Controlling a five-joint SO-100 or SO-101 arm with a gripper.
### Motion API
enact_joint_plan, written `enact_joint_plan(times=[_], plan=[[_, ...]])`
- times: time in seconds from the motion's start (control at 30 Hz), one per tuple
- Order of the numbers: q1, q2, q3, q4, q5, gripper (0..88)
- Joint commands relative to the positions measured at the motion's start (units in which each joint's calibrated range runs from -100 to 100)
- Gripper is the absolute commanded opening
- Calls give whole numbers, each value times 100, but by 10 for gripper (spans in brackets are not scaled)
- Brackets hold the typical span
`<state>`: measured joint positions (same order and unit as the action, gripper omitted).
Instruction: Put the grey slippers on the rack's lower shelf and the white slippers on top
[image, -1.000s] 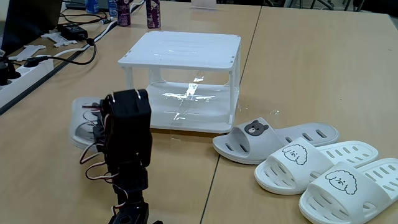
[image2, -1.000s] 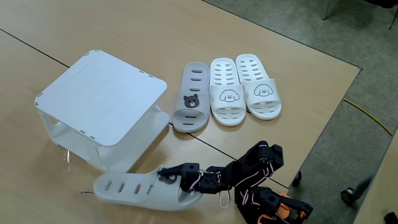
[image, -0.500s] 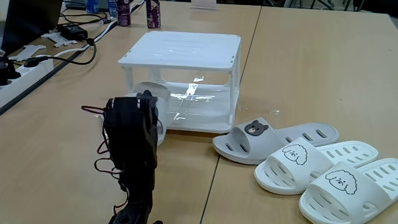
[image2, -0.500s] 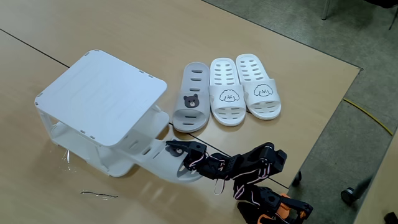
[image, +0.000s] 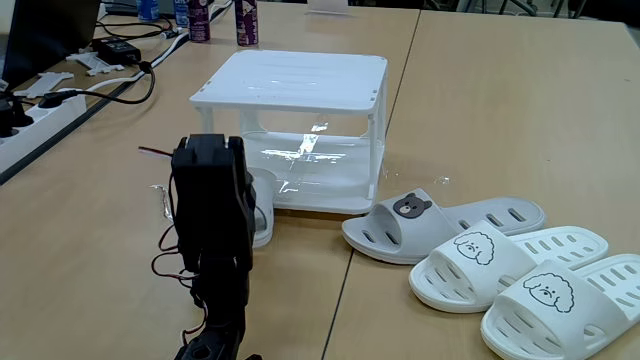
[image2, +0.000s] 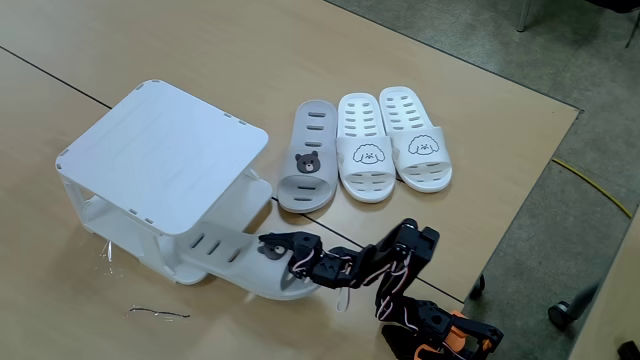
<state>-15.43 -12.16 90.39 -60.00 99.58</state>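
Note:
In a fixed view, my gripper (image2: 273, 246) is shut on the strap of one grey slipper (image2: 228, 262), whose far end reaches under the top of the white rack (image2: 165, 160) at its open front. In the other fixed view my black arm (image: 210, 205) covers most of that slipper (image: 261, 208), which sits at the front left edge of the rack (image: 295, 78), by the glossy lower shelf (image: 325, 172). The second grey slipper (image2: 308, 158) (image: 440, 222), with a bear face, lies on the table beside the two white slippers (image2: 365, 148) (image2: 412, 138) (image: 505, 265) (image: 570, 298).
A power strip with cables (image: 45, 100) and bottles (image: 245, 20) stand at the far left of the table. A thin wire (image2: 160, 313) lies near the rack's left front. The table edge (image2: 520, 220) runs close to the right of my arm base.
My arm has swung the held grey slipper from the table left of the rack round to the rack's open front, and its end now reaches under the top tier.

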Motion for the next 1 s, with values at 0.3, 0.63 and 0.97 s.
enact_joint_plan(times=[0.3, 0.63, 0.97], plan=[[112, 2365, -3648, -5, 42, 7], [211, 3837, -5669, 167, 42, 7], [211, 4923, -8484, 1971, 42, 7]])
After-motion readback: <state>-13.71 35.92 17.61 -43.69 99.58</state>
